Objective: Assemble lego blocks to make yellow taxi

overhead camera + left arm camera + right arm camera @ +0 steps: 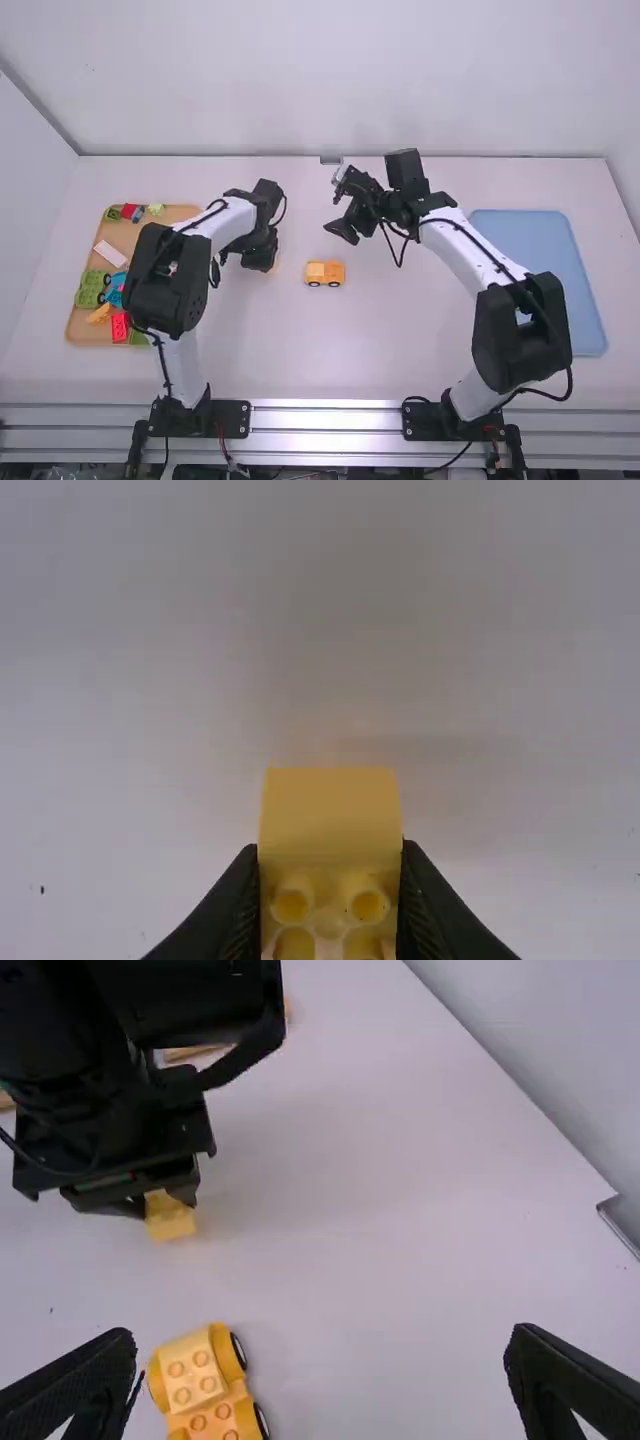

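The bottom edge of the right wrist view cuts the yellow car (208, 1388); the left arm (165, 275) partly hides the brown tray (121, 236).

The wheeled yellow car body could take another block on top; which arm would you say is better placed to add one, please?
Left, I would say: the left gripper has a yellow block between its fingers, near the car body, while the right gripper is open and empty.
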